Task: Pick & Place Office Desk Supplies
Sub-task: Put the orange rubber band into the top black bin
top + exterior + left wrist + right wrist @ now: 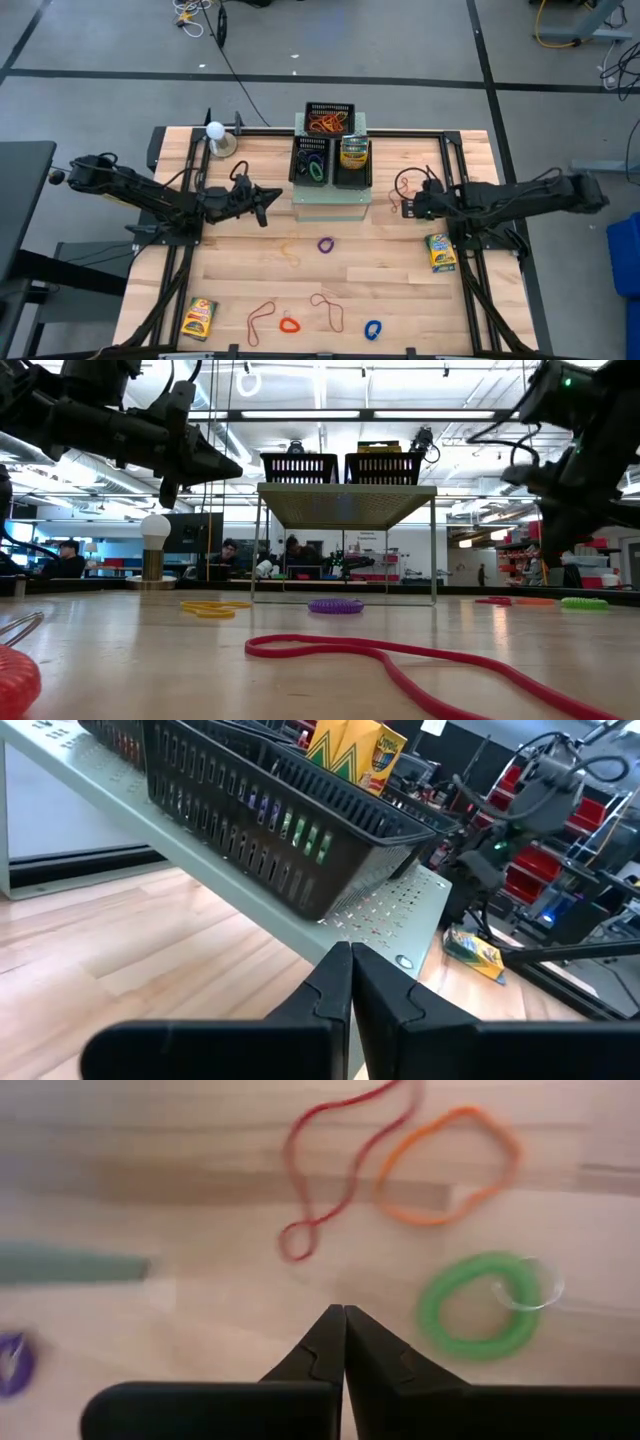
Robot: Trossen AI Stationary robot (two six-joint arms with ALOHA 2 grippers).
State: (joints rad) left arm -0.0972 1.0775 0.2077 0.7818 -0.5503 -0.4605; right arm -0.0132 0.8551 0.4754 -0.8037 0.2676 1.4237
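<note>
My left gripper [266,207] hangs shut and empty above the table, left of the pale-green perforated box [330,203]; its closed fingers [350,960] point at the box's black mesh trays [260,815]. My right gripper [408,206] is shut and empty to the right of the box. In the right wrist view its tips [345,1318] hover over a green loop [478,1318], an orange band [450,1165] and a red band [340,1160] lying flat on the wood. One crayon box [354,152] stands in a tray, another [440,252] lies near the right arm, and a third [198,318] near the front left.
A purple loop [326,243] lies in front of the box. Thin orange-brown bands [262,320], a red loop [289,324] and a blue loop [373,328] lie along the near edge. A white-topped stand [215,135] is at the far left. People sit in the room beyond the table.
</note>
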